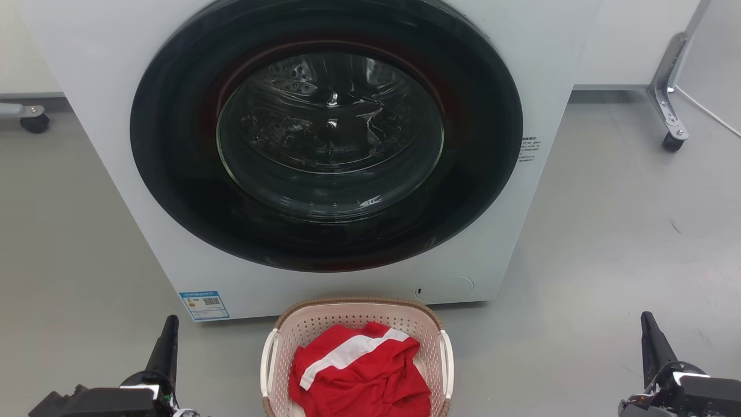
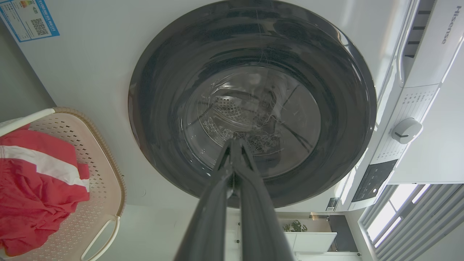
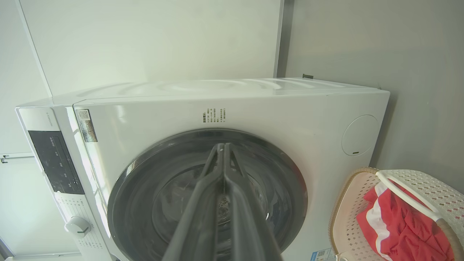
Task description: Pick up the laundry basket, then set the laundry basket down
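Observation:
The laundry basket (image 1: 307, 333), pale pink-beige with perforated walls, a brown woven rim and white side handles, stands on the floor just before the washer. A red garment with a white stripe (image 1: 362, 373) lies in it. The basket also appears in the left wrist view (image 2: 105, 181) and in the right wrist view (image 3: 348, 217). My left gripper (image 1: 169, 329) is at the lower left, well left of the basket, shut and empty. My right gripper (image 1: 648, 325) is at the lower right, far from the basket, also shut and empty. Fingertips meet in both wrist views (image 2: 235, 143) (image 3: 222, 146).
A white front-loading washer (image 1: 116, 87) with a closed dark round door (image 1: 327, 133) rises right behind the basket. A caster leg (image 1: 671, 136) stands at the far right and another caster (image 1: 35, 123) at the far left. Grey floor lies on both sides of the basket.

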